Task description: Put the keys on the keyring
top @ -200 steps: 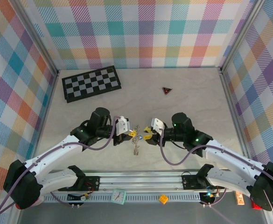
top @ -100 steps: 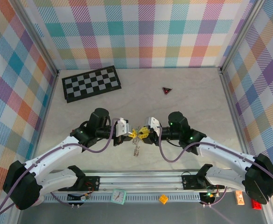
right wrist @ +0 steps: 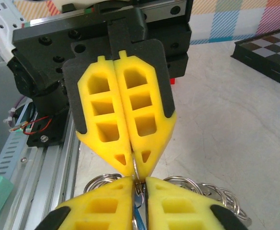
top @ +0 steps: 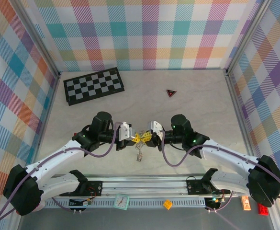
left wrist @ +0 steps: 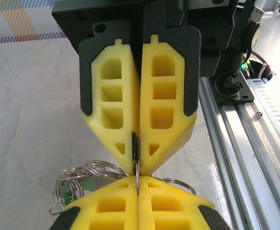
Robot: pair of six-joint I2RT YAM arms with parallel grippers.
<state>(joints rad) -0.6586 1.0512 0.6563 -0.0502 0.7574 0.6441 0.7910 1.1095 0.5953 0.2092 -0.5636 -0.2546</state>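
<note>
The right gripper (top: 148, 139) has just been sliding in and squeezing shut — now it is meeting the left gripper (top: 132, 138) tip to tip. Its soft yellow foam fingers (left wrist: 163, 120) are nipping a thin dark metal strip (left wrist: 135, 146), while the left is pinching the keyring (top: 139, 154), whose shiny wire loops are dangling just below. Threading is probably starting.

Tip to tip, centre frame.
Left gripper (top: 136, 138) and right gripper (top: 147, 140) clamped; arms converge from lower corners.
</note>
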